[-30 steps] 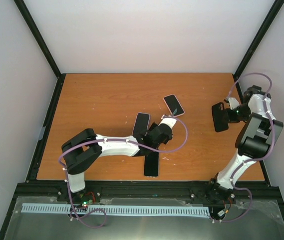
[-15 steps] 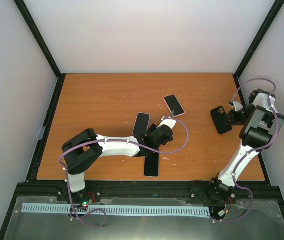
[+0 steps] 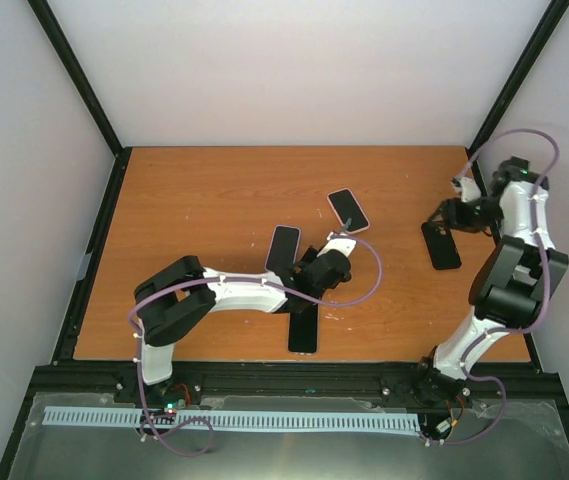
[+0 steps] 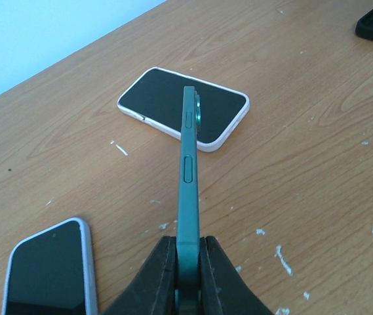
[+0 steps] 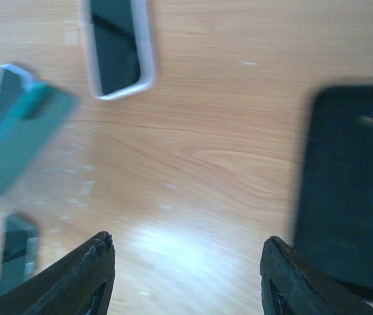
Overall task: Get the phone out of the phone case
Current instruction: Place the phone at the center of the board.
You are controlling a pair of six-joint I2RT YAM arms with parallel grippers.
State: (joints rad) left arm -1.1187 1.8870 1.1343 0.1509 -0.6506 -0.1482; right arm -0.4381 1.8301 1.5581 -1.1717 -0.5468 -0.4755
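As viewed from the left wrist, the left gripper (image 4: 186,244) is seen clamped shut on the near end of the green phone (image 4: 188,157). The phone is held bare and on edge above the table (image 4: 304,164), side buttons up toward the camera. The case (image 3: 441,243), black, is recorded lying flat at the right side of the table, well apart from the phone. The right gripper (image 3: 453,212) is placed over the far end of the case. In the right wrist view its jaws are seen spread apart with only table between them, the case lying blurred off to the right of the gap. Whether a finger touches the case cannot be told. A white-cased phone (image 4: 183,108) is noted screen up, just beyond the held phone. A grey-cased phone (image 4: 48,269) is noted screen up, to the near left of the left gripper. A black phone (image 3: 303,328) is seen flat near the front edge of the table, partly under the left arm.
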